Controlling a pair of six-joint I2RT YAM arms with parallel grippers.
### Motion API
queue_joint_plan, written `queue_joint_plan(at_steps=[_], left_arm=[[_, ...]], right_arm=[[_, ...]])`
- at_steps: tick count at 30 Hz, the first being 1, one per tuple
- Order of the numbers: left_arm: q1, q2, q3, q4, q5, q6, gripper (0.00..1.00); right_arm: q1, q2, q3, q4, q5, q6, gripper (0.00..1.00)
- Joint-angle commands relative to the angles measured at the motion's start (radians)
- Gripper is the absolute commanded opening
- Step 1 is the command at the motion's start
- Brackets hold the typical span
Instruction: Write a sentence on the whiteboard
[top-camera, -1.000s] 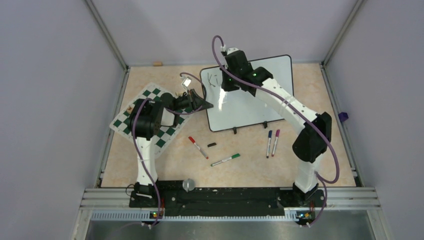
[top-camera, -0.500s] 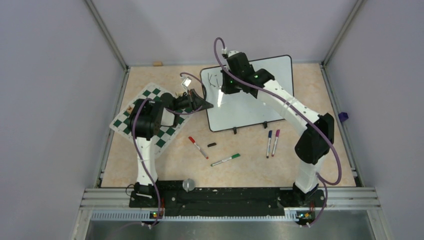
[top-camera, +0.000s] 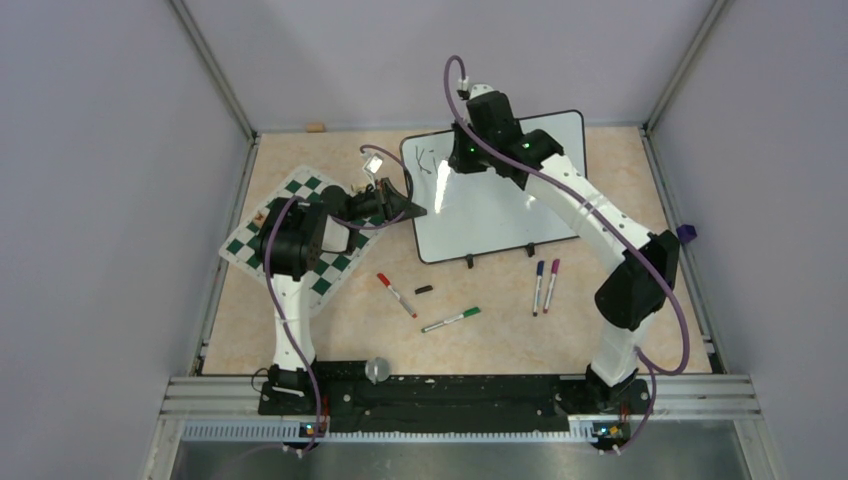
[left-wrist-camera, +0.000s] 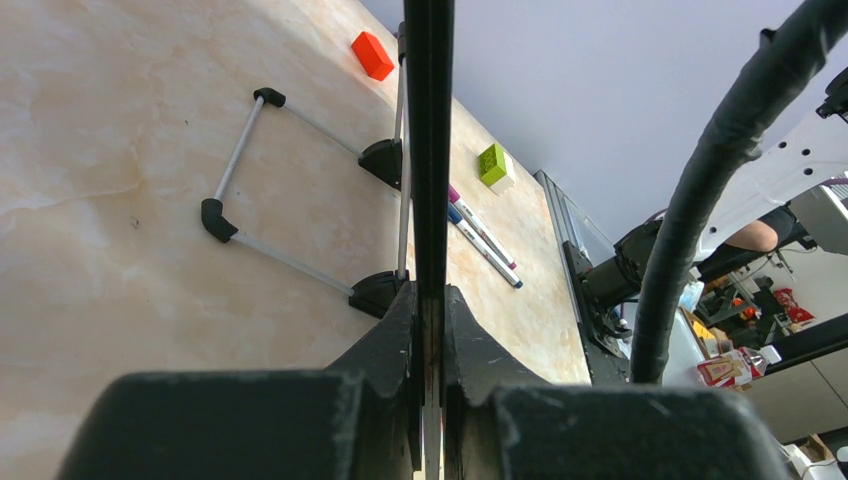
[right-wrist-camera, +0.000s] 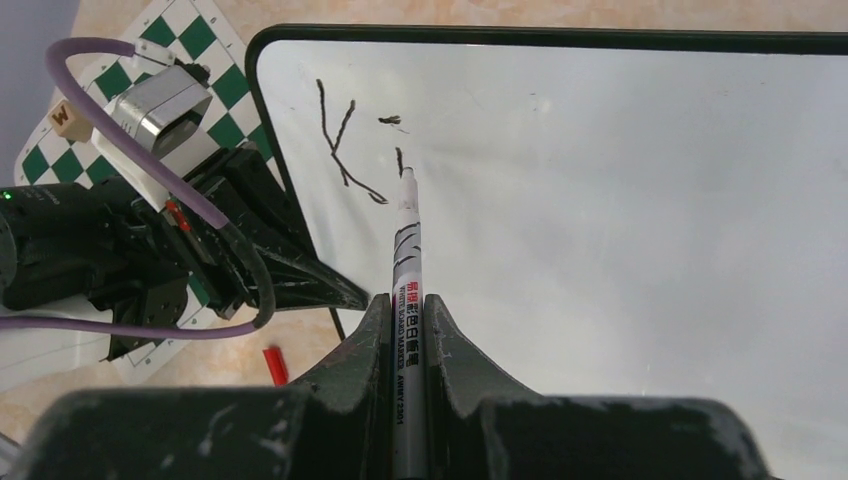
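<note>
The whiteboard (top-camera: 505, 205) lies at the back middle of the table. My left gripper (top-camera: 408, 210) is shut on its left edge, which runs edge-on between the fingers in the left wrist view (left-wrist-camera: 429, 150). My right gripper (top-camera: 462, 162) is over the board's top left part, shut on a black whiteboard marker (right-wrist-camera: 405, 250). The marker's tip is at the board (right-wrist-camera: 620, 200), just under a short stroke. The sentence (right-wrist-camera: 345, 150) stands as a "K" and the beginning of an "i", also visible in the top view (top-camera: 427, 160).
A green-and-white chess mat (top-camera: 312, 185) lies left of the board under the left arm. In front of the board lie a red marker (top-camera: 397, 295), a black cap (top-camera: 424, 289), a green marker (top-camera: 450, 320), and blue (top-camera: 539, 285) and purple (top-camera: 551, 284) markers.
My right arm has risen a little with the marker. The left arm and the board have not moved.
</note>
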Motion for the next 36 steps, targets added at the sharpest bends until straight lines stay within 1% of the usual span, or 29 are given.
queue_joint_plan(at_steps=[1, 14, 36], left_arm=[[-0.018, -0.043, -0.012, 0.072, 0.101, 0.005, 0.00], [-0.018, -0.045, -0.014, 0.072, 0.103, 0.004, 0.00], [-0.018, -0.047, -0.015, 0.072, 0.100, 0.007, 0.00]], right_arm=[[-0.018, -0.021, 0.067, 0.001, 0.029, 0.014, 0.00], [-0.017, 0.020, 0.092, -0.001, 0.000, 0.000, 0.00], [-0.018, 0.068, 0.097, -0.032, 0.049, -0.011, 0.00]])
